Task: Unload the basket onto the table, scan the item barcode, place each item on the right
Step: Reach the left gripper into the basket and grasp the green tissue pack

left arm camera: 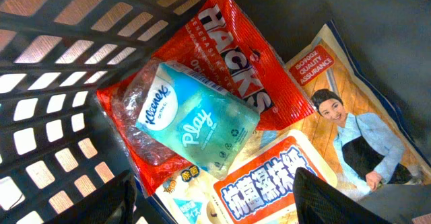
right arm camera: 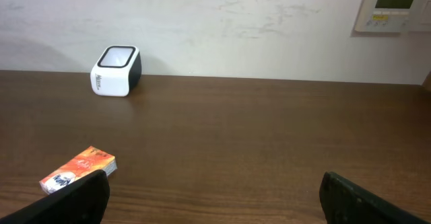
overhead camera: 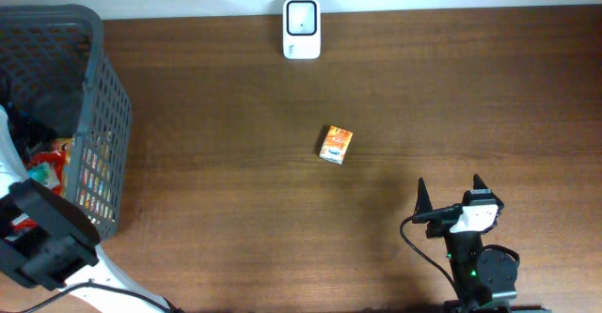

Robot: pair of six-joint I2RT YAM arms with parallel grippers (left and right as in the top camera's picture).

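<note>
The right fingers stand wide apart, well short of the scanner. Between them and the scanner, a small orange box with a white side lies flat on the tabletop. Far left of the scanner, the left fingers hang apart inside the basket, above a tissue pack.

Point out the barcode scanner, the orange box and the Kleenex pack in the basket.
barcode scanner [overhead camera: 302, 31]: overhead view, middle of its body.
orange box [overhead camera: 336, 145]: overhead view, middle of its upper face.
Kleenex pack [left arm camera: 195, 120]: left wrist view, teal wrapper by the word Play.
</note>
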